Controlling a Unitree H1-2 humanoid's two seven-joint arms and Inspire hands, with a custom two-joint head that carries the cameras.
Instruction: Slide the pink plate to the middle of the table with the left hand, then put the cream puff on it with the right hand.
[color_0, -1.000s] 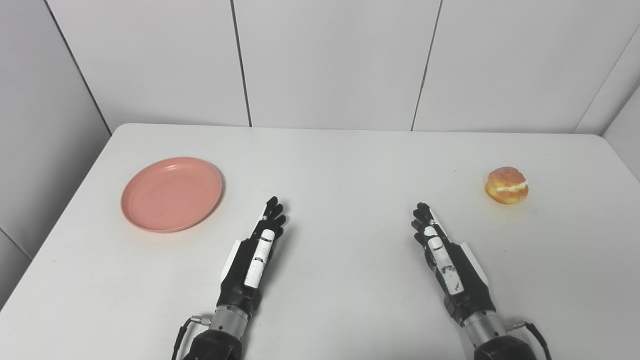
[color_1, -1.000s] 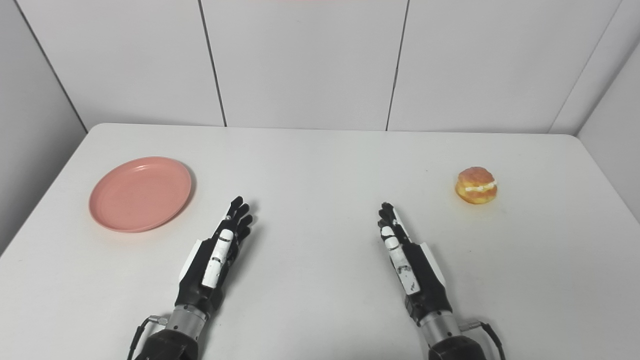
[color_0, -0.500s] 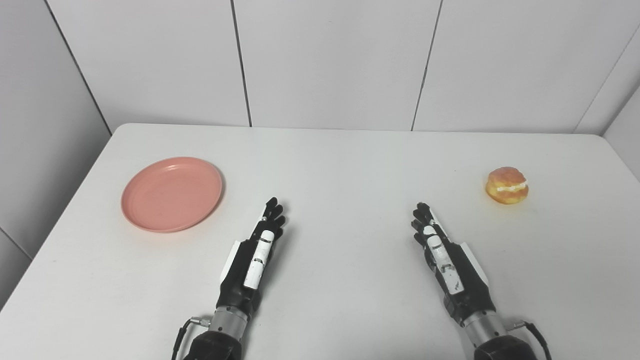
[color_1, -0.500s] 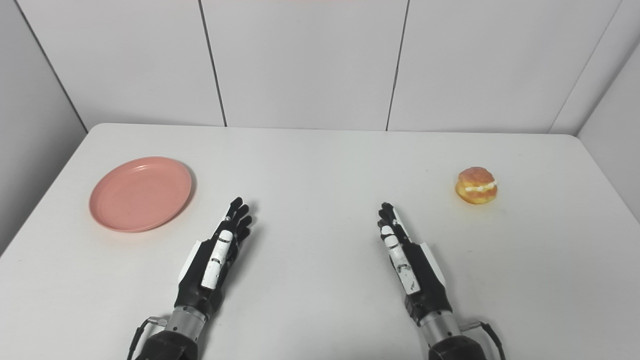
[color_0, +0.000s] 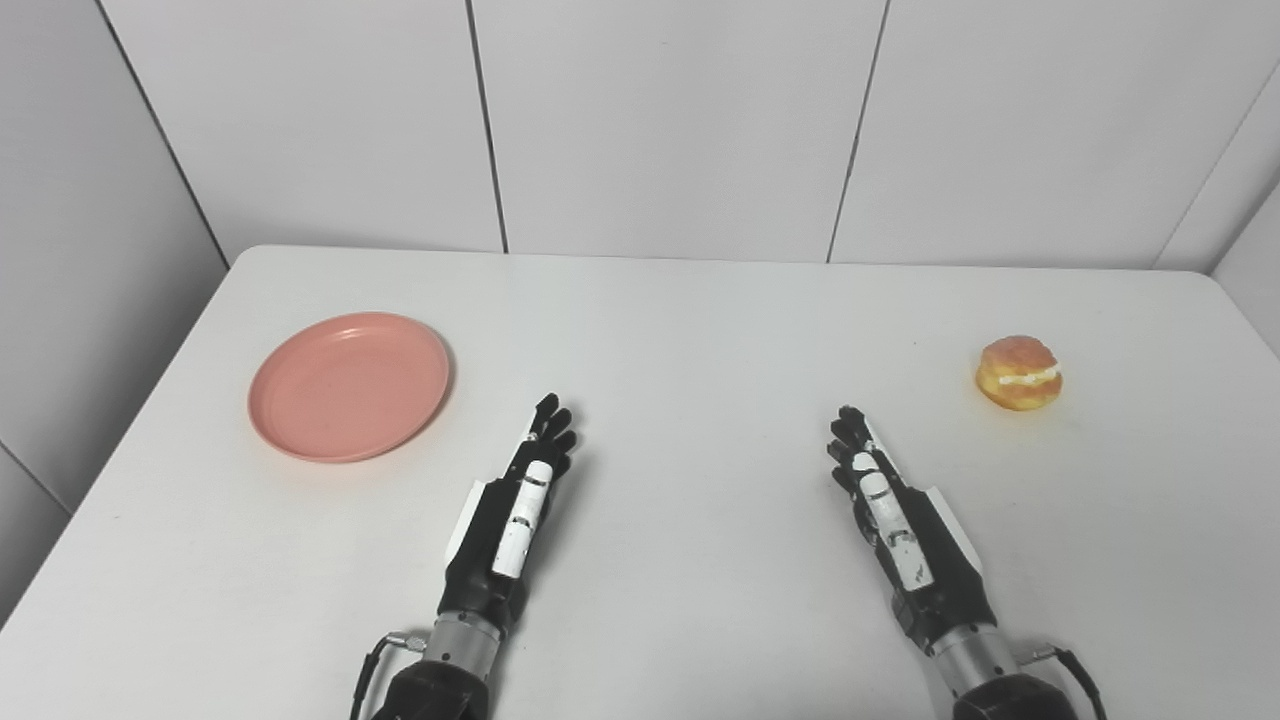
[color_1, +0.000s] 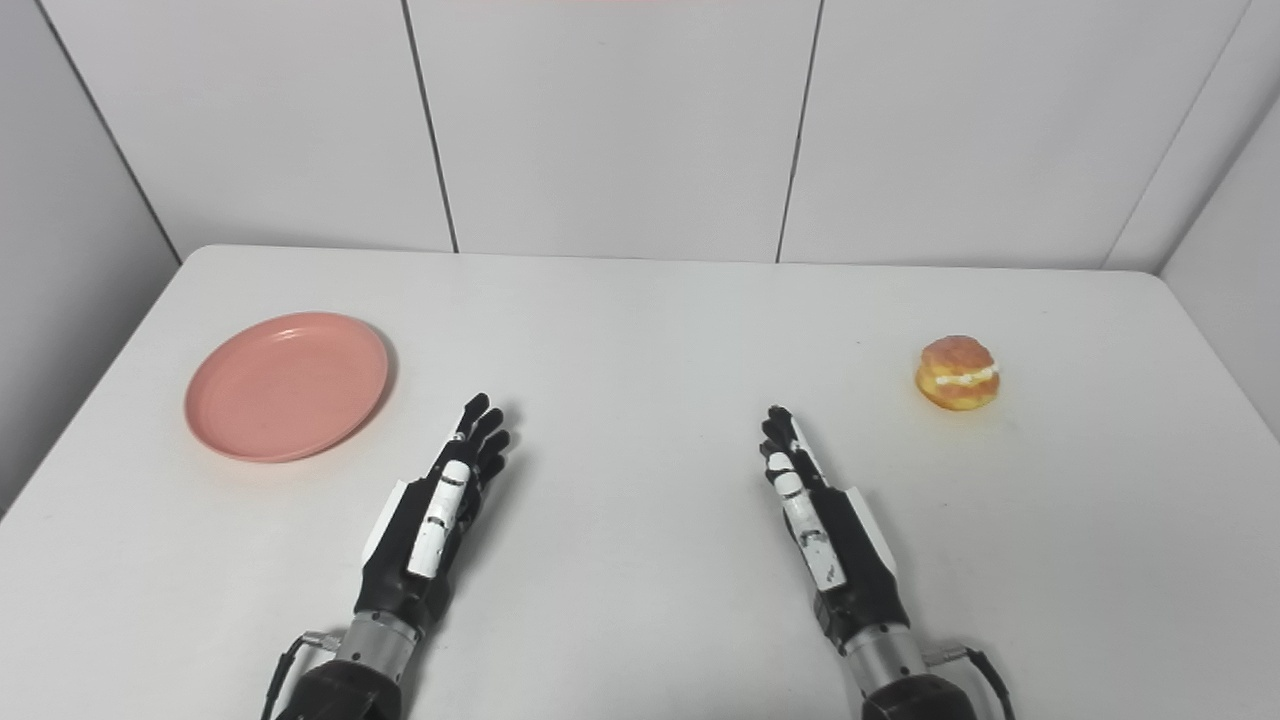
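Note:
A pink plate (color_0: 349, 385) lies empty at the left side of the white table (color_0: 690, 330). A golden cream puff (color_0: 1018, 373) with a white cream band sits at the right side. My left hand (color_0: 510, 515) rests near the front, right of the plate and apart from it, fingers straight, holding nothing. My right hand (color_0: 895, 510) rests near the front, left of the cream puff and apart from it, fingers straight, holding nothing. The same scene shows in the right eye view, with the plate (color_1: 286, 385) and the cream puff (color_1: 957, 373).
White panelled walls stand behind the table and on both sides. The table's left edge runs close to the plate and its right edge lies beyond the cream puff.
The whole picture has shifted a few pixels to the right, so the camera moved. The hands, plate and cream puff have not moved.

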